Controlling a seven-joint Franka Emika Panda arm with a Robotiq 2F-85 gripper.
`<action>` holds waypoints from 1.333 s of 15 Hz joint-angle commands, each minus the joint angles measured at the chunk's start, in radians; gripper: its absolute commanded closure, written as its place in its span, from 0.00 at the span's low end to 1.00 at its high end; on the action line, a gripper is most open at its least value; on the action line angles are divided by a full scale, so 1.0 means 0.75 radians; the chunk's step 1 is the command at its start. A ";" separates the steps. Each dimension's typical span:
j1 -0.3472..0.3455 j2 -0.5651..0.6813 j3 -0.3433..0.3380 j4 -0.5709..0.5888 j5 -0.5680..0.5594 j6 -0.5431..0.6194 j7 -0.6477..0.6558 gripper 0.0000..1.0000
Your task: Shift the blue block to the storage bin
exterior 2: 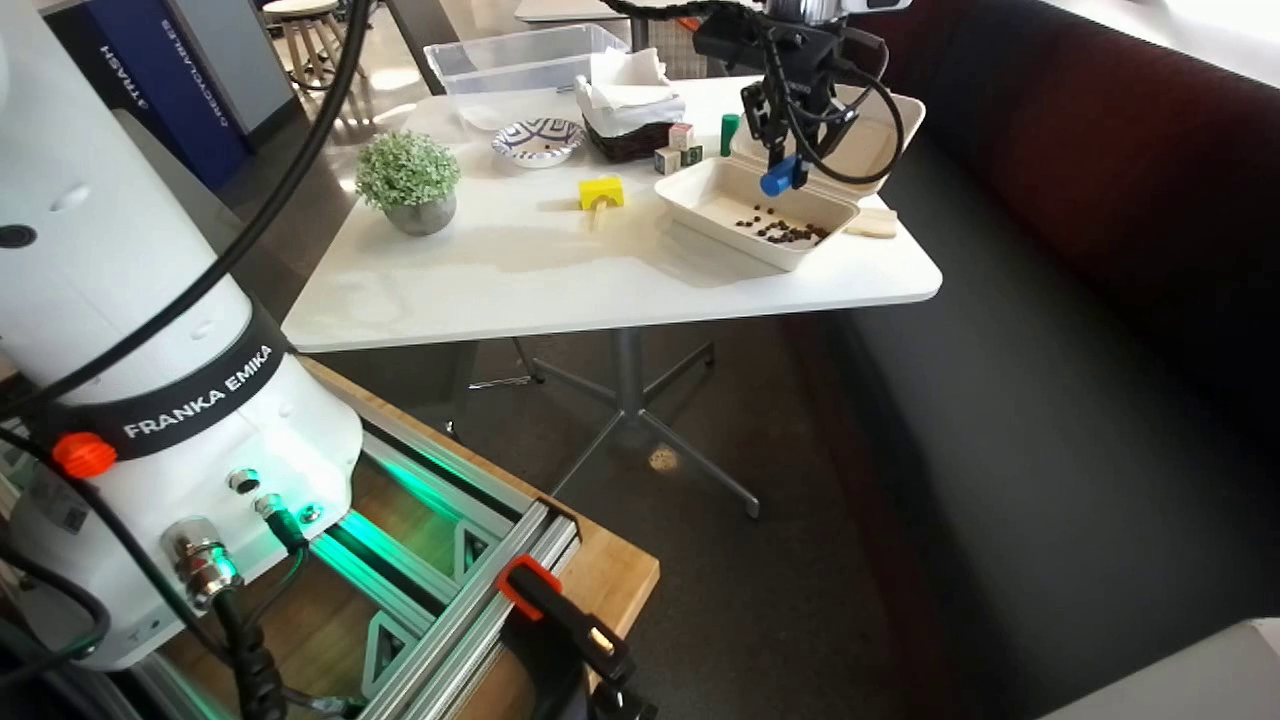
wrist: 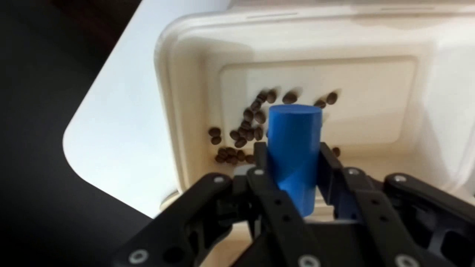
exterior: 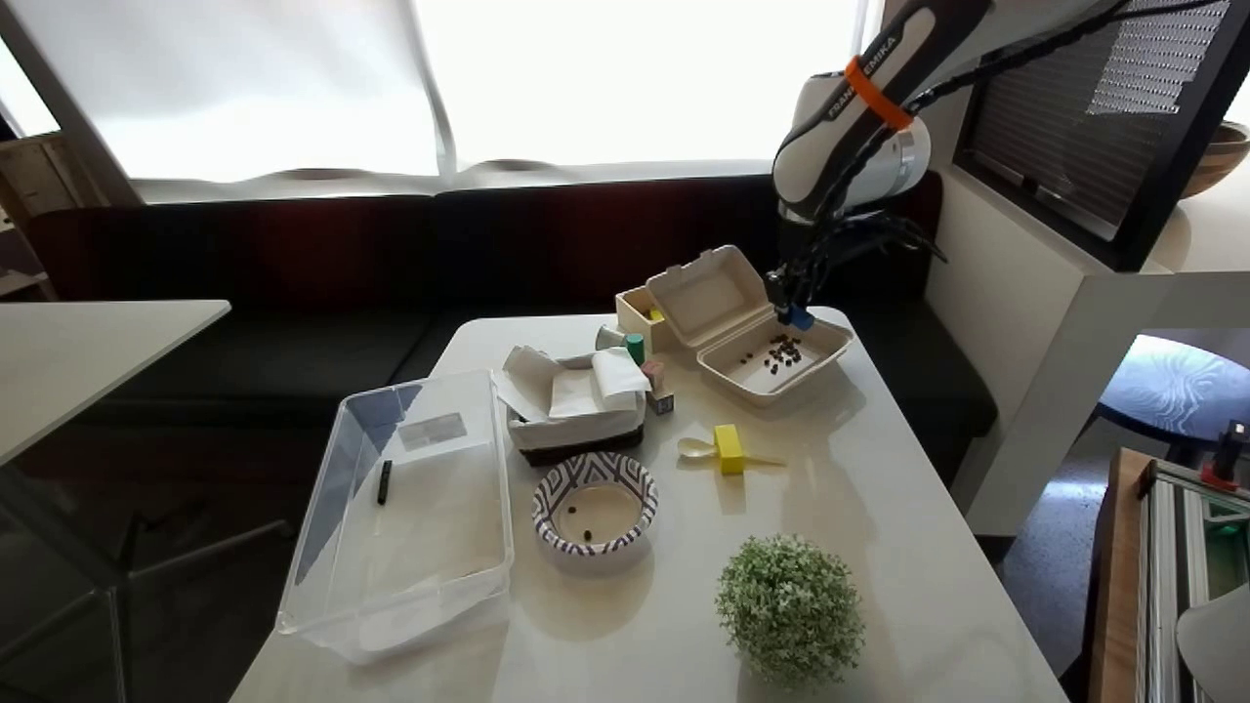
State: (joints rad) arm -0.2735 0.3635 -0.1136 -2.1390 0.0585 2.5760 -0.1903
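Wrist view: the black two-fingered gripper (wrist: 292, 152) holds the bright blue cylindrical block (wrist: 295, 128), one finger pressed against each side. Beyond it lies the tray of the off-white clamshell food box (wrist: 365, 118), with dark brown beans (wrist: 248, 114) scattered across its floor. Both exterior views show the block in the air over that tray, near the box's tilted-back lid and well apart from the large clear plastic rectangular storage bin (exterior: 439, 527). A slim black stick-shaped object (exterior: 384, 482) lies inside the bin, which stands on the white surface (exterior: 674, 547). Just beside the bin are a dark basket with a white lining (exterior: 576, 433) and a round bowl with a purple-and-white zigzag pattern (exterior: 610, 513), two beans in its bottom. Between bowl and clamshell box, a yellow arched block (exterior: 729, 449) stands over a pale spoon (exterior: 695, 448). Small printed wooden blocks (exterior 2: 668, 160) sit between basket and box, and a bushy green plant (exterior 2: 408, 168) in a grey pot (exterior 2: 423, 216) stands near the surface's edge.
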 commanded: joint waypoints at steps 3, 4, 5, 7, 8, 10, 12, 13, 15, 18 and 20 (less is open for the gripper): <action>0.045 -0.262 0.055 -0.167 0.046 -0.129 -0.084 0.92; 0.064 -0.289 0.068 -0.181 0.057 -0.128 -0.081 0.92; 0.085 -0.307 0.082 -0.193 0.068 -0.113 -0.084 0.92; 0.128 -0.322 0.108 -0.205 0.080 -0.094 -0.083 0.92; 0.156 -0.321 0.122 -0.203 0.080 -0.091 -0.071 0.92; 0.208 -0.292 0.146 -0.176 0.067 -0.129 -0.022 0.92; 0.209 -0.289 0.128 -0.163 0.045 -0.107 -0.028 0.67; 0.222 -0.285 0.134 -0.163 0.044 -0.107 -0.019 0.67; 0.227 -0.284 0.135 -0.164 0.044 -0.107 -0.016 0.67; 0.221 -0.284 0.131 -0.164 0.044 -0.107 -0.017 0.67; 0.221 -0.284 0.131 -0.164 0.044 -0.107 -0.017 0.92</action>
State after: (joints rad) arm -0.1202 0.1509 -0.0028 -2.2629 0.0893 2.4975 -0.2017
